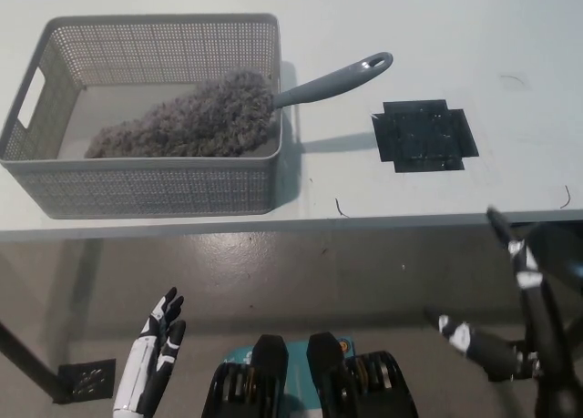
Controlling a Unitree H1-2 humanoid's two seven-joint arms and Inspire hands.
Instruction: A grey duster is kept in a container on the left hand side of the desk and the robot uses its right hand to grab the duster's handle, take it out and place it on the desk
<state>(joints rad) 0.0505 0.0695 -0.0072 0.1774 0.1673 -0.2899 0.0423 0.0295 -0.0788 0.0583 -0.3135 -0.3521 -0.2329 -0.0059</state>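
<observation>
The duster (196,122) lies in the basket (146,186) at about ten o'clock on the tabletop (437,35), its fluffy grey head covering part of the basket floor and its handle (332,79) sticking out over the right wall toward two o'clock. Its long axis runs from eight o'clock at the head's tip to two o'clock at the handle's looped end, rising slightly as it crosses the rim. The right hand (515,322) hangs below the tabletop's front edge at about four o'clock, well apart from the handle, fingers (503,231) spread and holding nothing. The left hand (155,354) rests low at seven o'clock, fingers loosely apart, also empty. The reach has begun, by the look of it. To do it well, the right hand should come up over the tabletop edge and approach the handle from its free side, across the axis, closing around the bare stretch between the rim and the loop. Lifting along the handle's line, up and toward two o'clock, would likely draw the head clear without dragging the light basket. A black patch (424,136) lies at three o'clock of the basket.
</observation>
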